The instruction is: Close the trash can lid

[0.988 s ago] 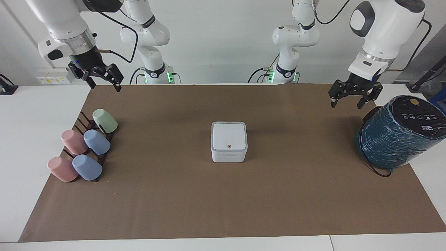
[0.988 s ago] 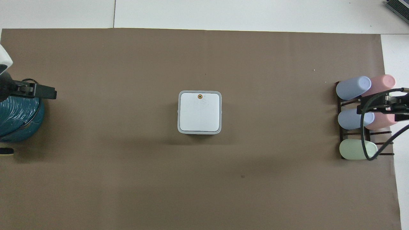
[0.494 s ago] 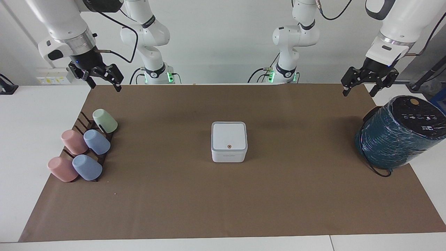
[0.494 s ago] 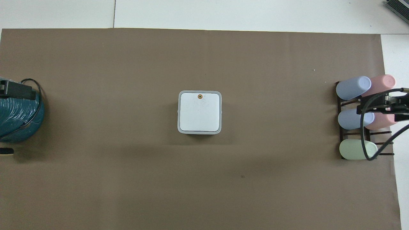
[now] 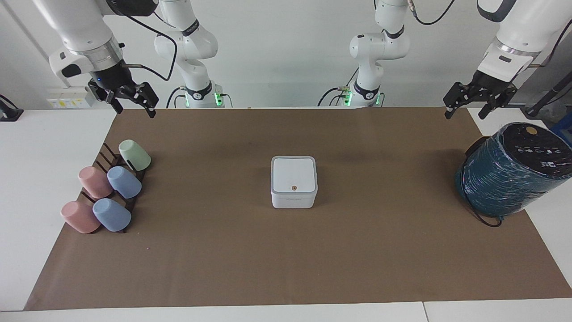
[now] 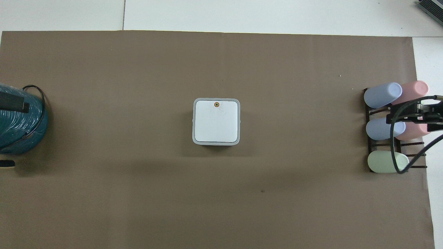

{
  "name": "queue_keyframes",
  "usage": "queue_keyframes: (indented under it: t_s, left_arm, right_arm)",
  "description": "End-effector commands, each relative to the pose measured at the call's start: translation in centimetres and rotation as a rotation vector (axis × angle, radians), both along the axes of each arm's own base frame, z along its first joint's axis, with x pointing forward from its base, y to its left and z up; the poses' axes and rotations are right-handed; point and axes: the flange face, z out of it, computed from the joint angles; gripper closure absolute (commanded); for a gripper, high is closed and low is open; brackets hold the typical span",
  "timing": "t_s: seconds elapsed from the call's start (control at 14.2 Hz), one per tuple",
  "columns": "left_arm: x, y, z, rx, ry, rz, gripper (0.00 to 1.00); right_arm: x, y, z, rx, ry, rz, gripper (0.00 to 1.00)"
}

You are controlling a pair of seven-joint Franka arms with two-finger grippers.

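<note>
The small white trash can (image 5: 293, 199) stands in the middle of the brown mat. Its lid (image 5: 294, 174) lies flat and shut on top, with the orange dot at the edge farther from the robots; it also shows in the overhead view (image 6: 216, 122). My left gripper (image 5: 465, 112) is open and empty, raised in the air at the left arm's end of the table, well away from the can. Only a tip of it shows in the overhead view (image 6: 14, 101). My right gripper (image 5: 135, 109) is open and empty, raised at the right arm's end, and the arm waits.
A large teal wrapped cylinder (image 5: 509, 172) with a black cable stands at the left arm's end. A dark rack (image 5: 103, 154) with several pastel cups (image 5: 124, 182) lies at the right arm's end. The brown mat (image 5: 286, 259) covers the table.
My left gripper has risen and drawn back toward the left arm's end of the table. The right gripper, the can and the lid have not moved.
</note>
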Motion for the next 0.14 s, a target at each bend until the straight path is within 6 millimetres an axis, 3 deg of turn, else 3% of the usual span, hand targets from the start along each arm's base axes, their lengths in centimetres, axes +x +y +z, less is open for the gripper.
queue_keyframes:
  t_s: [0.0, 0.07]
  left_arm:
    - [-0.48, 0.09, 0.42, -0.003, 0.009, 0.019, 0.00]
    - [-0.53, 0.09, 0.15, -0.003, 0.015, 0.018, 0.00]
  right_arm:
    - [-0.53, -0.21, 0.01, 0.008, -0.013, 0.025, 0.00]
    - [-0.58, -0.21, 0.09, 0.008, -0.014, 0.025, 0.00]
